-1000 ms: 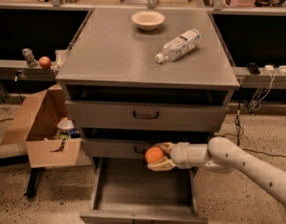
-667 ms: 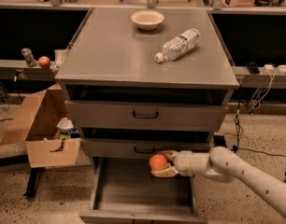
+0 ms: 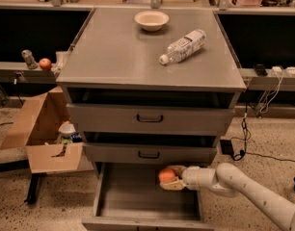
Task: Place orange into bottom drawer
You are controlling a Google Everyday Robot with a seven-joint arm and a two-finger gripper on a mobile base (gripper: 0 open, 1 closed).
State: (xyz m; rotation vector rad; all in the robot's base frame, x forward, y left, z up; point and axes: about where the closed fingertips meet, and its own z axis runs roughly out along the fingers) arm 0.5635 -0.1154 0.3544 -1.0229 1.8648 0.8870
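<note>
The orange (image 3: 167, 175) is held in my gripper (image 3: 169, 178), which reaches in from the right on a white arm. The gripper is shut on the orange and holds it just inside the open bottom drawer (image 3: 138, 196), near its back right part, below the front of the middle drawer (image 3: 150, 154). The bottom drawer is pulled out and its grey floor shows bare. The orange is above the drawer floor; I cannot tell if it touches.
A cream bowl (image 3: 151, 19) and a lying plastic bottle (image 3: 182, 46) sit on the cabinet top. A small reddish fruit (image 3: 45, 63) sits on the left shelf. An open cardboard box (image 3: 44, 134) stands left of the cabinet. Cables lie on the floor at right.
My gripper has lowered with the orange from in front of the middle drawer down into the open bottom drawer.
</note>
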